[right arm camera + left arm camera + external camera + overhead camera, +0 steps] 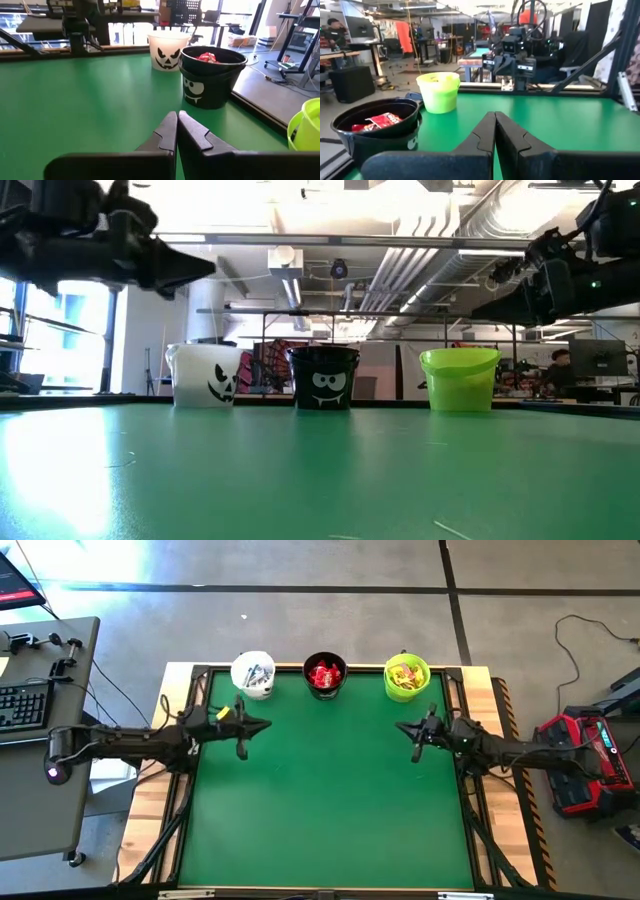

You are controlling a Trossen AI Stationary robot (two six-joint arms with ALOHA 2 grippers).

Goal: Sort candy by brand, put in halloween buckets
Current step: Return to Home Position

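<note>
Candy [324,674] sits in far-edge buckets [236,670]; left hand [262,725] and right hand [404,728], both closed, flank open table [330,790].

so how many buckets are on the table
3, in a row: white bucket at the left in the high view, black bucket in the middle, lime green bucket at the right. None seems hidden.

a green table [330,800] carries a white bucket [205,383], black bucket [324,395] and lime bucket [460,385] along one edge.
</note>
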